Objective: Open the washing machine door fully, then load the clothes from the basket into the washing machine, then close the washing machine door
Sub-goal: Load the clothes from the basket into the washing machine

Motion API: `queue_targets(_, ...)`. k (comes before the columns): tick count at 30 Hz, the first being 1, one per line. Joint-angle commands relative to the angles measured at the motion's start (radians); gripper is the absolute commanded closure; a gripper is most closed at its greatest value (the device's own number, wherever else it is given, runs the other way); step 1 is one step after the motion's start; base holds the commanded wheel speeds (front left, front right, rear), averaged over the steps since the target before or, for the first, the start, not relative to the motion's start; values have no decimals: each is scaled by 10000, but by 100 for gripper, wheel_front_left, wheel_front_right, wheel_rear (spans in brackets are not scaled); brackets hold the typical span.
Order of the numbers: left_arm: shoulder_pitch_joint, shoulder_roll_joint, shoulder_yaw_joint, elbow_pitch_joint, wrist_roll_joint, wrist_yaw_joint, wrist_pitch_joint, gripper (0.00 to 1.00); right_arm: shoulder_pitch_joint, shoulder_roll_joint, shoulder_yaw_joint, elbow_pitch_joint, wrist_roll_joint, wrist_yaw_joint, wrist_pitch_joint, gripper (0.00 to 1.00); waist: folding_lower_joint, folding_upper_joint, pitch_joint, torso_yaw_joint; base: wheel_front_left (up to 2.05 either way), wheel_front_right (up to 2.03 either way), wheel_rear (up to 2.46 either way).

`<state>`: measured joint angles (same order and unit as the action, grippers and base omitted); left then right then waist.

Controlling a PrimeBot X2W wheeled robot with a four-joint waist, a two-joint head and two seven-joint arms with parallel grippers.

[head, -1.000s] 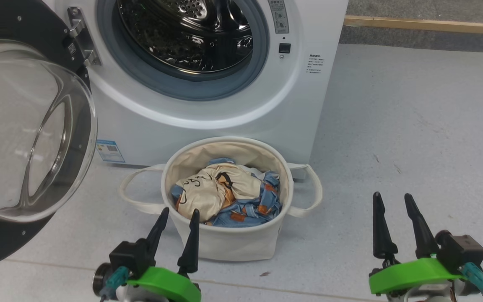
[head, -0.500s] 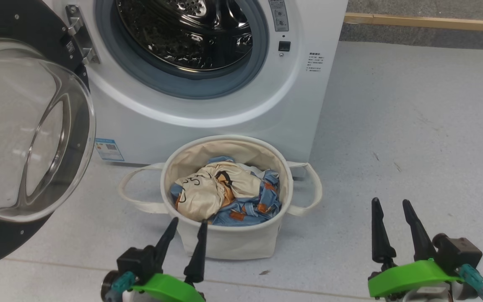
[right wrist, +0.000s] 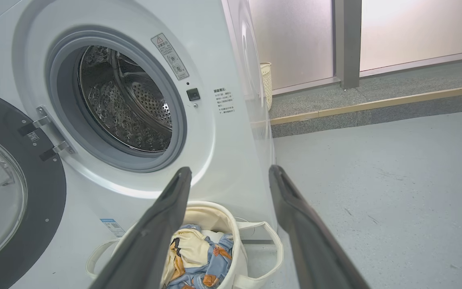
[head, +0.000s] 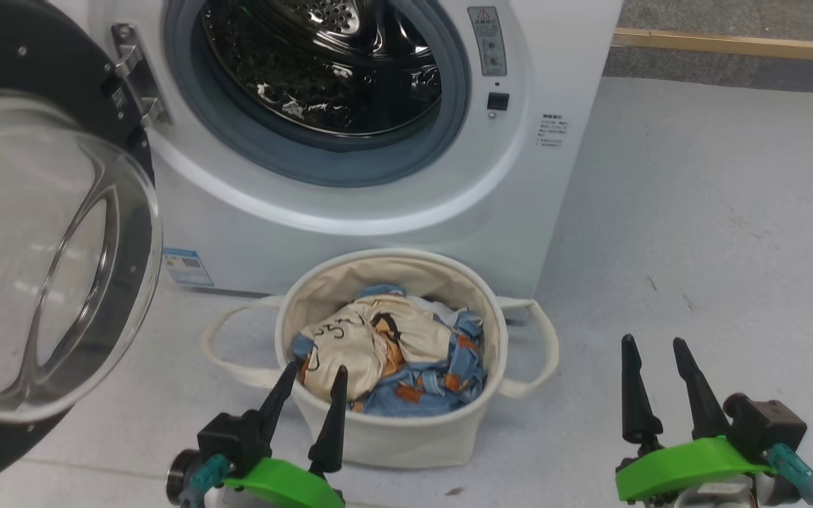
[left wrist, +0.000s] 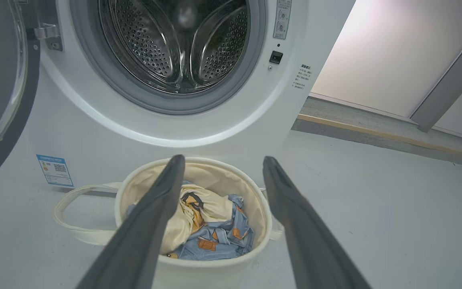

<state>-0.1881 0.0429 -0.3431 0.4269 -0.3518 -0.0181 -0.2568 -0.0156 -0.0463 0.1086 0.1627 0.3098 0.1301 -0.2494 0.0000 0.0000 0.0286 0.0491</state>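
Clothes [head: 385,353] fill the basket [head: 406,441]; my left tool [head: 315,369] and right tool [head: 653,342] gape empty. I could snag its rim and tip it.

My right gripper [right wrist: 230,170] points with fingers spread wide and empty. Between them sits the basket [right wrist: 237,249] holding the clothes [right wrist: 199,257], just before the washing machine [right wrist: 223,60], its door [right wrist: 50,200] swung open at the left edge.

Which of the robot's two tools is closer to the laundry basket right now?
Left. The left tool has its tips at the near rim of the basket, pointing toward the clothes. The right tool stands apart over the floor, off to the basket's right.
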Motion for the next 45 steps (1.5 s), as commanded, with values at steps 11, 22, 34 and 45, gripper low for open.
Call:
queue_targets(11,-485,74,141,-304,338,-77,-49,0,-547,-39,379,-299,-26,6,-124,0,0,0,316,102,92,-92,0)
queue_targets(22,-767,74,122,50,577,-107,-49,0,-578,-39,422,-542,-123,6,-124,0,0,0,822,-81,1,-1,0)
queue_targets(34,-2193,74,-314,1989,1517,-262,-49,0,-750,-39,-236,-670,-239,6,-124,0,0,0,2239,-658,0,0,0)
queue_targets(45,-4818,270,-345,5076,2190,-233,-49,0,-1841,-39,48,-1349,-224,6,-124,0,0,0,4522,-1324,0,0,0)
